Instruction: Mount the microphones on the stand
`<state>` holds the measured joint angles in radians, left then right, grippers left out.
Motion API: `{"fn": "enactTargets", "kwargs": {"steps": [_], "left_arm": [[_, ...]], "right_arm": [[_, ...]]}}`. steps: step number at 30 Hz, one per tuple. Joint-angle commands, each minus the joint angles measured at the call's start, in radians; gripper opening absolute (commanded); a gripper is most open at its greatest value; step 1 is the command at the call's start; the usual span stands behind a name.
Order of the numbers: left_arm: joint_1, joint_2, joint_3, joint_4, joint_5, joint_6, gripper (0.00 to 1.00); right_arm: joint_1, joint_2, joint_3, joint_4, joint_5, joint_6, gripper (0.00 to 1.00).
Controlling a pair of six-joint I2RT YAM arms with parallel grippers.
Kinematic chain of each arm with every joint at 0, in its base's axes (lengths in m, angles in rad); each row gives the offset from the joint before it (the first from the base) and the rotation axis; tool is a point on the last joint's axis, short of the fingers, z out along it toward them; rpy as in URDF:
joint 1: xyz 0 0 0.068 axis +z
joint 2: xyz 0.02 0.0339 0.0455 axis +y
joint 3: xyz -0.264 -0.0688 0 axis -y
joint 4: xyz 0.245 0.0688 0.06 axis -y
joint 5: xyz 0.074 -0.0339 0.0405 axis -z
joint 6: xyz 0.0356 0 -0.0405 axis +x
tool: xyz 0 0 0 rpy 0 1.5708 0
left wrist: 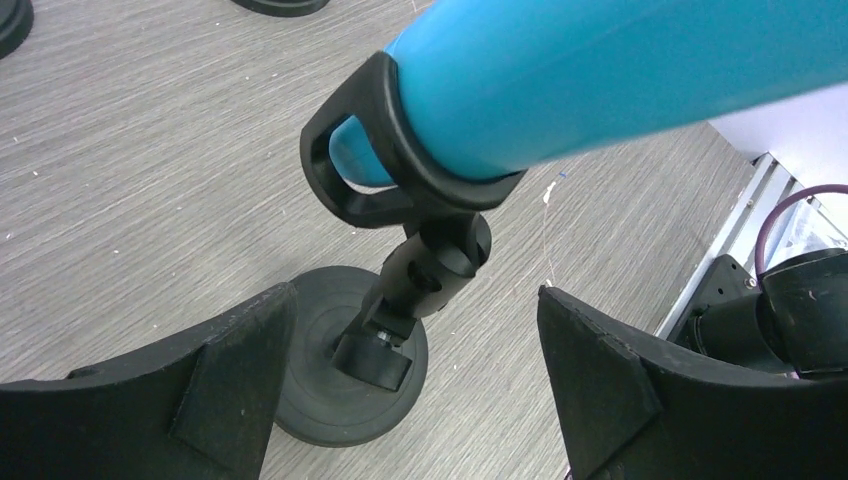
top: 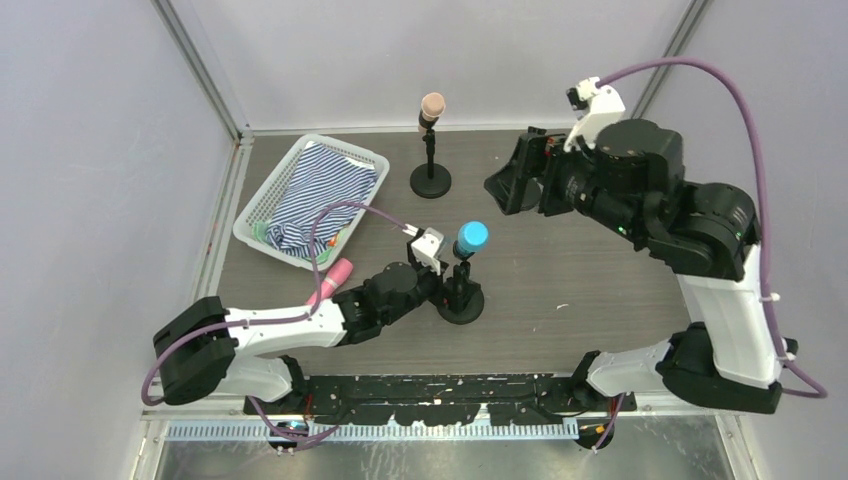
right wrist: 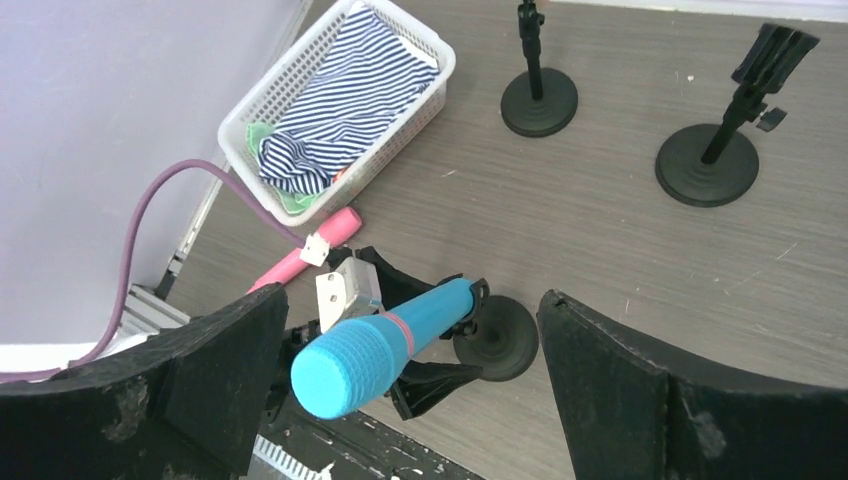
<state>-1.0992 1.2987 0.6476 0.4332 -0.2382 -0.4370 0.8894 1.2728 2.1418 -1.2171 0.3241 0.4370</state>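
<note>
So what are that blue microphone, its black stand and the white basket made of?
The blue microphone looks like smooth, slightly glossy plastic, with its head moulded in a fine grid. The black stand seems to be matte plastic, perhaps with a heavier base; moulded rings show on its disc. The white basket looks like thin plastic lattice.

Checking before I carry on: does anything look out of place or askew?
Only the pink microphone: it lies flat on the table beside the white basket, while one stand has an empty clip. The blue microphone and the peach microphone sit in their clips.
</note>
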Motion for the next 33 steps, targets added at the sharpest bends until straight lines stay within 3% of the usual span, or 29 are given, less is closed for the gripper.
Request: {"fn": "enactTargets", "kwargs": {"steps": [1, 7, 17, 20, 26, 33], "left_arm": [[0.006, -0.050, -0.028, 0.076, 0.023, 0.009, 0.91], [0.007, -0.058, -0.041, 0.075, 0.010, 0.011, 0.91], [0.009, -0.056, -0.048, 0.071, -0.028, 0.011, 0.91], [0.010, -0.051, -0.045, 0.073, -0.030, 0.008, 0.91], [0.011, -0.032, -0.040, 0.082, -0.032, 0.003, 0.91], [0.010, -0.017, -0.032, 0.090, -0.032, 0.006, 0.90]], "right_arm": [[0.076, 0.102, 0.108, -0.131, 0.086, 0.069, 1.00], [0.320, 0.264, 0.286, -0.265, 0.379, 0.113, 1.00], [0.407, 0.343, 0.288, -0.415, 0.603, 0.199, 1.00], [0.409, 0.349, 0.269, -0.426, 0.581, 0.206, 0.98], [0.408, 0.361, 0.225, -0.413, 0.491, 0.230, 0.86], [0.410, 0.365, 0.179, -0.453, 0.465, 0.281, 0.86]]}}
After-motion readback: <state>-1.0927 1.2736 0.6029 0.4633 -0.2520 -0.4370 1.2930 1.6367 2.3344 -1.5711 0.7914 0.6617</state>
